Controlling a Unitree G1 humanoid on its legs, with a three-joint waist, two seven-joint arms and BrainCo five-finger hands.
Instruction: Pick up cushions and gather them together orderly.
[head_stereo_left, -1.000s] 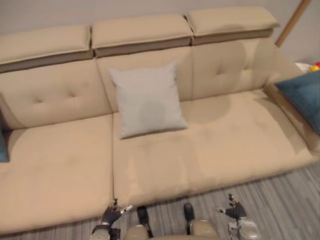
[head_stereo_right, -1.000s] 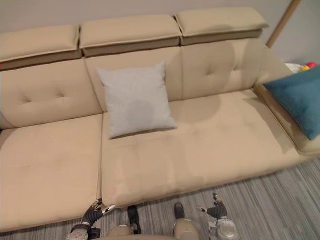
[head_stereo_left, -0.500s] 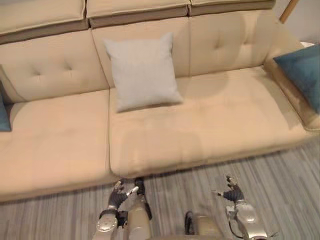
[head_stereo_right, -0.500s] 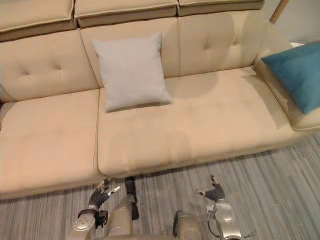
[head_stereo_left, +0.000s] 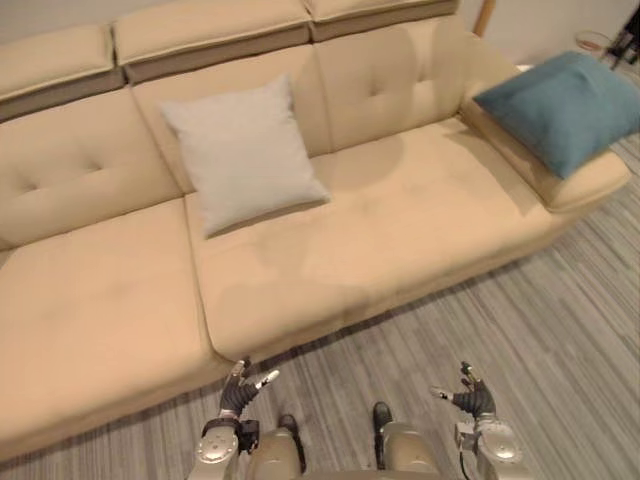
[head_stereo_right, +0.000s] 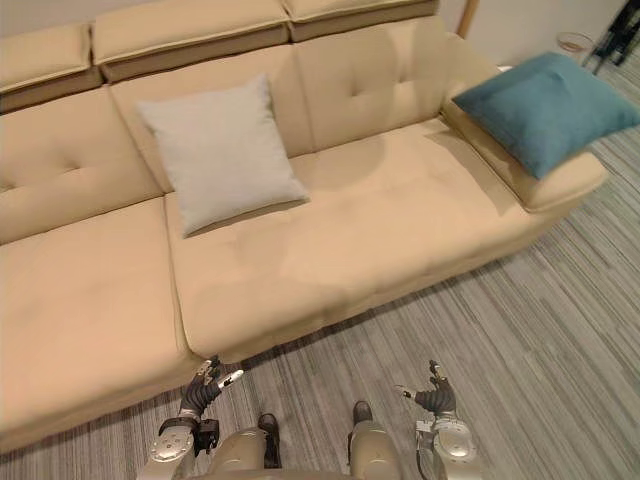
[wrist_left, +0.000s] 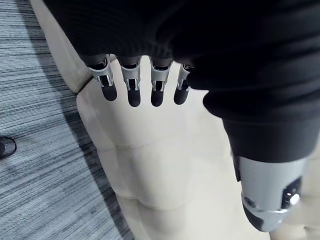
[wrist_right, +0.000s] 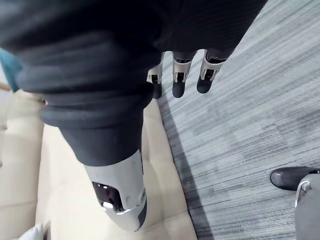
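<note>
The pale grey cushion (head_stereo_left: 243, 152) leaned against the backrest in the upper middle-left of the frame. The teal cushion (head_stereo_left: 560, 108) lay across the arm at the upper right, so the two sat well apart along the beige sofa (head_stereo_left: 400, 230). I judged the gathering not yet begun: neither cushion was lifted, and both had to be brought side by side. My left hand (head_stereo_left: 240, 392) and right hand (head_stereo_left: 468, 398) hung at the bottom edge over the grey striped carpet (head_stereo_left: 560, 330), fingers loosely straight, holding nothing.
</note>
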